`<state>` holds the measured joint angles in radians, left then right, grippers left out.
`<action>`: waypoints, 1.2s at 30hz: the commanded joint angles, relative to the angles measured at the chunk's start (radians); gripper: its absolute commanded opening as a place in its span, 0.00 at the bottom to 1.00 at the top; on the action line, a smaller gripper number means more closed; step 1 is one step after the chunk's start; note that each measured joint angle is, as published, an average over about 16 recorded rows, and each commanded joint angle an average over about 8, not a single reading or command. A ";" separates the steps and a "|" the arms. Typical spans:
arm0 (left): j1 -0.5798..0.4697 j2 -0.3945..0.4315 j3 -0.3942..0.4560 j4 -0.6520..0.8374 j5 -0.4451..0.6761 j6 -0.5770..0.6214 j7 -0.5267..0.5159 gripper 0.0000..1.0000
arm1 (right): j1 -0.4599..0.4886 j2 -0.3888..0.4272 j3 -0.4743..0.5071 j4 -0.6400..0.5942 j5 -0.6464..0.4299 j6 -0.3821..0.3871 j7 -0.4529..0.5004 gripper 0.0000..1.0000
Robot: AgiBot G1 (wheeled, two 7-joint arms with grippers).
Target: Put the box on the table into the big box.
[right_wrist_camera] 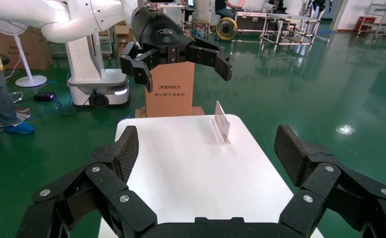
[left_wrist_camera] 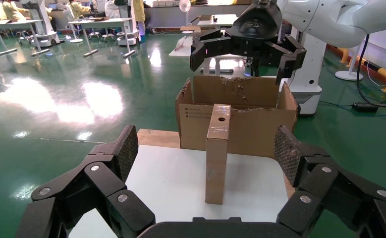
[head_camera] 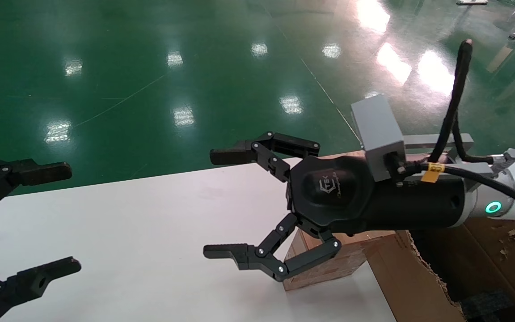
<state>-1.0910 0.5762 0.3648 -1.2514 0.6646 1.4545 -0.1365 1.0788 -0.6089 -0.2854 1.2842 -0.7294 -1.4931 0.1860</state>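
On my head camera the only writing I can pick out is a pale logo moulded into the black housing of the right gripper (head_camera: 221, 205); its letters are too small for me to read. The large brown corrugated cardboard carton with ragged torn edges (left_wrist_camera: 240, 119) carries a few lines of small print on its near side, also unreadable. In the right wrist view a tall brown carton (right_wrist_camera: 170, 96) beyond the far end of the table shows a row of dark printed characters I cannot make out.

The big carton stands open-topped just past the edge of the smooth white tabletop (head_camera: 128, 232); I see only loose cardboard scraps on its flap, and its inside is in shadow.

The small flat brown cardboard box with one round hole (left_wrist_camera: 216, 153) stands upright on its narrow end on the table, near the edge next to the carton.

My right gripper hangs over the table above that box with its jaws spread wide, gripping nothing. My left gripper (head_camera: 56, 219) sits at the table's left end, jaws also wide apart and empty.
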 commanded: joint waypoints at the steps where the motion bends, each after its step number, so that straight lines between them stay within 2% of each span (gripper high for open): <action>1: 0.000 0.000 0.000 0.000 0.000 0.000 0.000 1.00 | 0.000 0.000 0.000 0.000 0.000 0.000 0.000 1.00; 25: 0.000 0.000 0.000 0.000 0.000 0.000 0.000 1.00 | 0.004 0.003 -0.002 -0.005 -0.006 -0.006 0.001 1.00; 36: 0.000 0.000 0.000 0.000 0.000 0.000 0.000 1.00 | 0.134 0.086 -0.094 -0.139 -0.102 -0.098 -0.013 1.00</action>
<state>-1.0910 0.5762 0.3647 -1.2514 0.6646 1.4545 -0.1364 1.2075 -0.5188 -0.3834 1.1464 -0.8285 -1.5787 0.1644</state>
